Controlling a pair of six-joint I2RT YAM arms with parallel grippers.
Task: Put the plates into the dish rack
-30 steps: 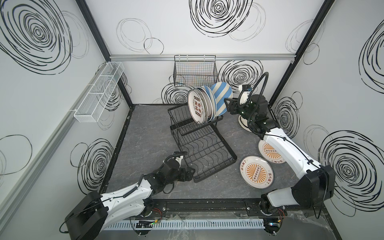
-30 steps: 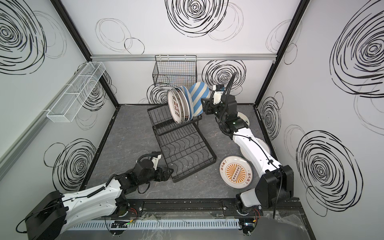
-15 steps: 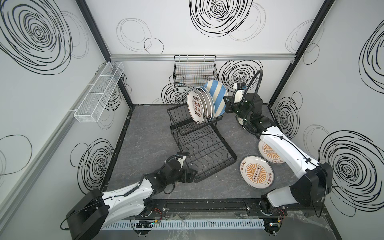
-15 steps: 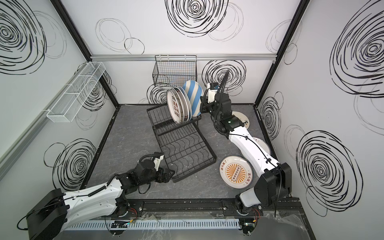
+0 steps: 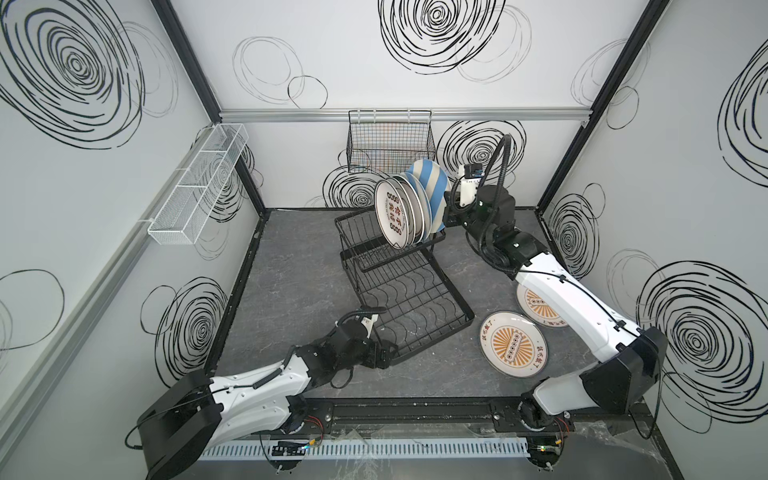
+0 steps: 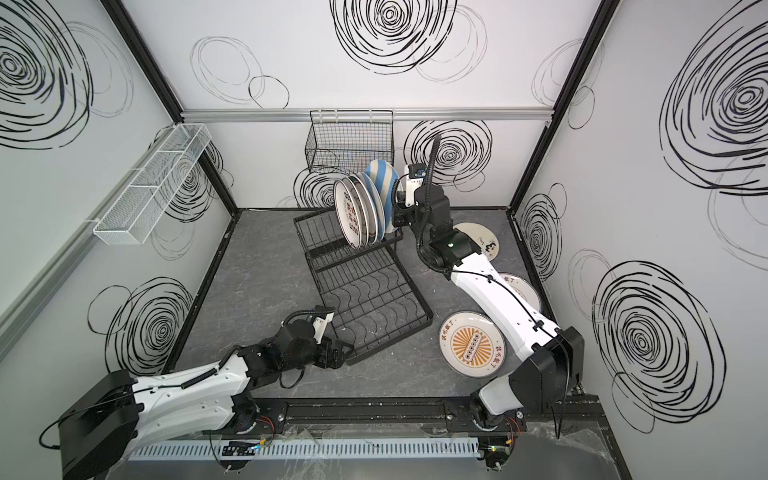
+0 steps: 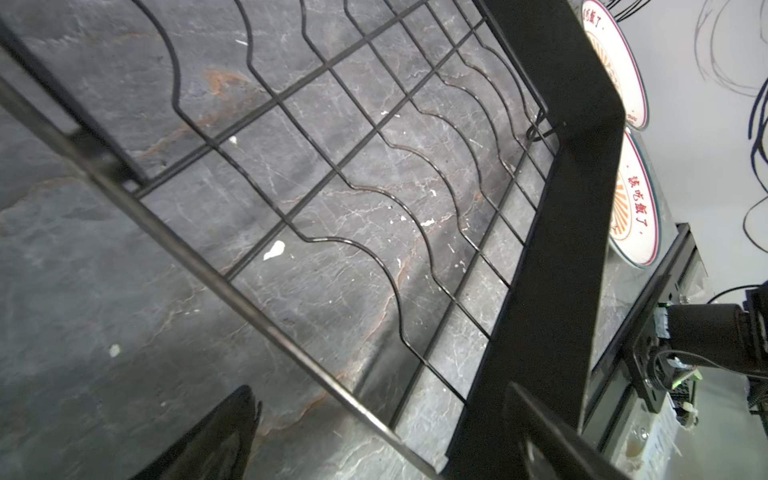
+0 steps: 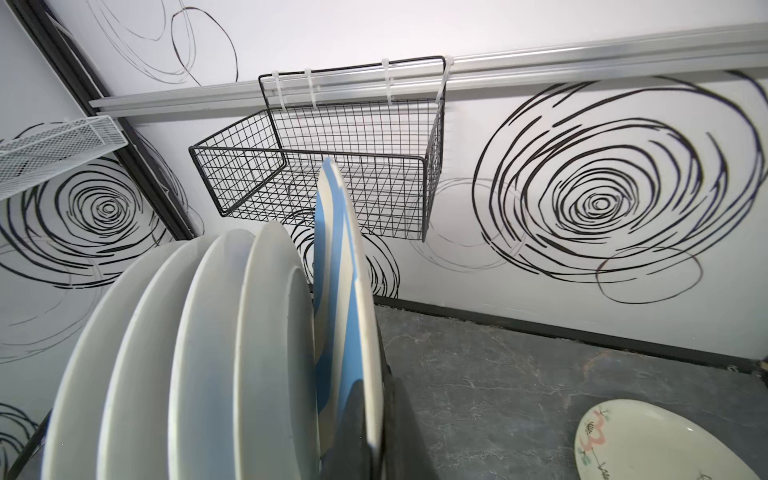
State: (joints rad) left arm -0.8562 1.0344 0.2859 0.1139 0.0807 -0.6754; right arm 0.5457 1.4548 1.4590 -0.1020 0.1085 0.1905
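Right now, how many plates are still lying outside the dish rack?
3, all on the tabletop right of the dish rack: one orange sunburst plate in the open, a second sunburst plate partly under the right arm, a cream floral plate behind it. The arm could hide more.

**Rack** [image 7: 561, 249]: black-coated metal, thin wire plus a flat frame strip; smooth, satin.
**Striped plate** [image 8: 336, 291]: glazed ceramic by the look of it, glossy.
**White plates** [image 8: 266, 332]: same glaze, soft sheen on plain backs.
**Sunburst plate** [image 5: 514, 345]: glossy glaze over orange print.
**Floor** [image 7: 124, 332]: dark grey stone-look slab, matt, veined white and rust, flecked with white.
**Wall basket** [image 8: 353, 166]: black-coated wire grid, matt.
**Ties** [image 8: 388, 83]: white plastic.
**Mesh basket** [image 5: 195, 187]: white-coated fine metal mesh.
**Rail** [image 5: 498, 114]: bare aluminium, dull sheen.
**Walls** [image 5: 332, 50]: smooth matt white panels, black printed swirls.
**Arm shells** [image 5: 573, 307]: smooth white plastic, slight gloss.
**Joints** [image 5: 494, 203]: matt black.
**Conduit** [image 6: 433, 158]: black ribbed plastic.
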